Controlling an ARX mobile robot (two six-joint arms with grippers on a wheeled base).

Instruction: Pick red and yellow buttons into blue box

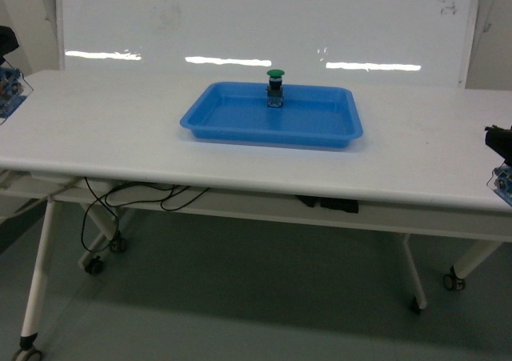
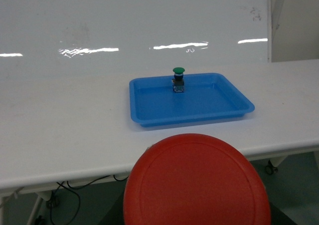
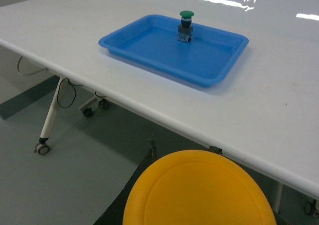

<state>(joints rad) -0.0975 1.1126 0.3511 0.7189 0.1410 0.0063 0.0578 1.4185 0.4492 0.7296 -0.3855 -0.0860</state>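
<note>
1. While a green-capped button (image 1: pixel 275 86) stands upright at the far edge of a shallow blue tray (image 1: pixel 240 125) on the worktop (image 1: pixel 112 137), no blue box shows.
2. Left wrist view: red button (image 2: pixel 197 182) fills the foreground; right wrist view: yellow button (image 3: pixel 199 190).
3. Both tools' jaws are partly visible; each grips its button.

A long white table (image 1: pixel 120 129) on slim white legs with castor wheels stretches across in front of me. Near its middle lies a shallow, flat blue plastic tray (image 1: pixel 240 125) with a low flared rim. Inside that tray, close against its far wall, a small push-button switch with a green domed cap (image 1: pixel 275 76) stands upright on a dark body and a clear base. Behind the table a large white board (image 1: pixel 264 21) leans, catching bright streaks of ceiling light. Black cables (image 1: pixel 132 197) loop below the tabletop over a grey-green floor (image 1: pixel 240 297).
</note>
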